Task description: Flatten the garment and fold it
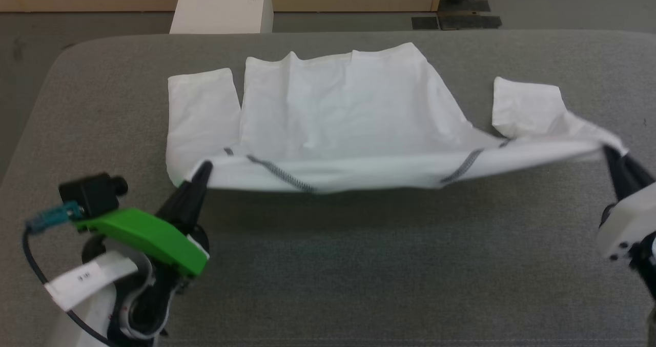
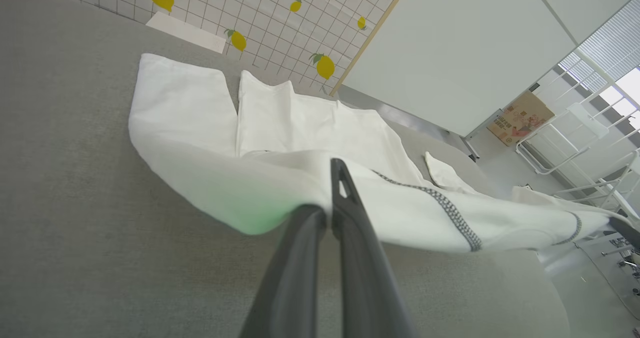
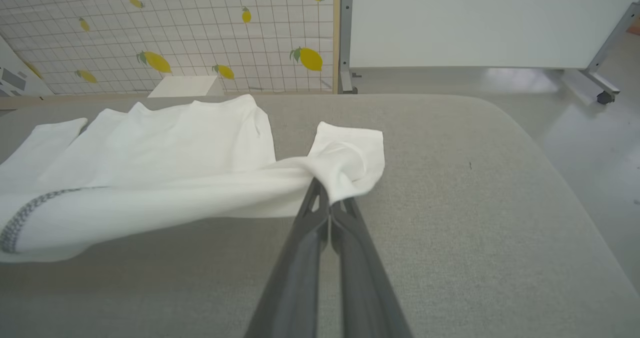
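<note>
Two ends of the garment [image 1: 338, 106] are being pinched.
Its long edge is being stretched sideways between the clamped left gripper [image 1: 204, 168] and the clamped right gripper [image 1: 609, 151], body lying beyond.

Looks like a test lab. A grey padded bench [image 1: 359, 265] faces a lemon-printed grid partition [image 3: 200, 38], a wheeled whiteboard [image 3: 475, 23] at far right.
</note>
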You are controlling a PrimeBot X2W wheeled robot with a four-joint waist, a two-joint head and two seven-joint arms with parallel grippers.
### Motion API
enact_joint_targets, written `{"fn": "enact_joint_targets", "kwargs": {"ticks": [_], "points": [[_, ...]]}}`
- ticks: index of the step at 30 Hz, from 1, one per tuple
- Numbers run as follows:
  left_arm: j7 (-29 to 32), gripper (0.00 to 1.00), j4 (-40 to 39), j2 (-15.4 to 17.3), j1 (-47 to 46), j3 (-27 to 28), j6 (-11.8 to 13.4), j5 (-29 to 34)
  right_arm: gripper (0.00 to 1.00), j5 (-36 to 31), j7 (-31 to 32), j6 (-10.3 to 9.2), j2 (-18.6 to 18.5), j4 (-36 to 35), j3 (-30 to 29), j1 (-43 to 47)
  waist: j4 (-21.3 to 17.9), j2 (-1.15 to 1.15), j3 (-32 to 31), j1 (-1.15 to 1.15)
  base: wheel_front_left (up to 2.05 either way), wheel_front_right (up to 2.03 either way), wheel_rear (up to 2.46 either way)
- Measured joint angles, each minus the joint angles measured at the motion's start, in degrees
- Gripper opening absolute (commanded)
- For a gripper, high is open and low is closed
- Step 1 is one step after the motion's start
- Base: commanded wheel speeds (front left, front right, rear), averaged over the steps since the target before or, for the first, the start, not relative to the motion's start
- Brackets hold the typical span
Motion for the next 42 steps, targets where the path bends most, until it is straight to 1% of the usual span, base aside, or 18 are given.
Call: {"fn": "enact_joint_targets", "kwargs": {"ticks": [4, 8, 10, 12, 17, 20, 23, 27, 29, 31, 35, 39, 42], "points": [[3.7, 0.0, -3.36, 2.49, -8.41, 0.83, 0.18, -0.14, 0.0, -0.96, 4.23, 0.0, -6.32, -4.05, 1.98, -8.79, -0.15, 0.0, -0.12, 0.0, 0.0, 0.0, 0.0], [7.77, 0.0, -4.79, 3.7, -18.72, 1.21, 1.57, -0.14, 0.0, -1.26, 8.42, 0.0, -12.32, -4.28, 5.54, -19.78, -0.36, 0.0, 0.69, 0.0, 0.0, 0.0, 0.0], [9.53, 0.0, -4.58, 4.01, -23.94, 1.11, 2.21, -0.12, 0.0, -1.26, 10.09, 0.0, -14.3, -2.85, 7.4, -25.47, -0.51, 0.0, 1.39, 0.0, 0.0, 0.0, 0.0], [11.07, 0.0, -3.15, 4.56, -29.65, 0.48, 2.27, 0.57, 0.0, -1.31, 11.18, 0.0, -15.96, 0.01, 9.49, -31.59, -0.66, 0.0, 2.38, 0.0, 0.0, 0.0, 0.0], [13.11, 0.0, 2.88, 5.04, -41.9, -1.56, 2.27, 2.98, 0.0, -2.29, 12.34, 0.0, -17.73, 7.91, 14.08, -45.13, -1.02, 0.0, 5.52, 0.0, 0.0, 0.0, 0.0], [13.43, 0.0, 7.3, 5.38, -50.08, -2.43, 2.24, 5.82, 0.0, -3.36, 11.96, 0.0, -17.74, 13.01, 16.24, -53.6, -1.3, 0.0, 8.37, 0.0, 0.0, 0.0, 0.0], [13.02, 0.0, 11.44, 6.04, -57.66, -2.24, 2.58, 8.59, 0.0, -5.1, 10.87, 0.0, -17.06, 17.41, 17.04, -61.35, -1.66, 0.0, 11.51, 0.0, 0.0, 0.0, 0.0], [11.01, 0.0, 16.59, 6.2, -67.39, -1.09, 4.11, 11.13, 0.0, -7.76, 8.1, 0.0, -14.46, 23.19, 15.75, -70.59, -2.27, 0.0, 16.32, 0.01, 0.0, 0.0, 0.0], [9.04, 0.0, 18.83, 6.15, -72.48, -0.35, 4.77, 12.27, 0.0, -10.01, 5.09, 0.0, -12.76, 25.83, 13.67, -75.05, -2.63, 0.0, 19.04, 0.01, 0.0, 0.0, 0.0], [6.99, 0.0, 20.47, 6.12, -76.81, -0.16, 4.81, 13.29, 0.0, -12.14, 1.67, 0.01, -11.07, 27.74, 11.0, -78.97, -2.96, 0.0, 21.52, 0.02, 0.0, 0.0, 0.0], [1.42, 0.0, 23.41, 4.66, -84.56, 0.75, 4.93, 14.59, 0.0, -17.41, -6.78, 0.02, -8.44, 31.34, 5.66, -86.32, -3.63, 0.0, 26.51, 0.02, 0.0, 0.0, 0.0], [-2.56, 0.0, 26.77, 2.71, -88.86, 1.55, 3.91, 14.15, 0.0, -21.07, -13.96, 0.03, -6.49, 33.36, 1.6, -90.83, -4.17, 0.0, 30.74, 0.02, 0.0, 0.0, 0.0], [-2.67, 0.0, 29.58, 2.22, -88.41, 0.88, 2.14, 13.36, 0.0, -22.12, -16.47, 0.03, -6.17, 35.08, 0.7, -91.73, -4.4, 0.0, 33.16, 0.02, 0.0, 0.0, 0.0]]}}
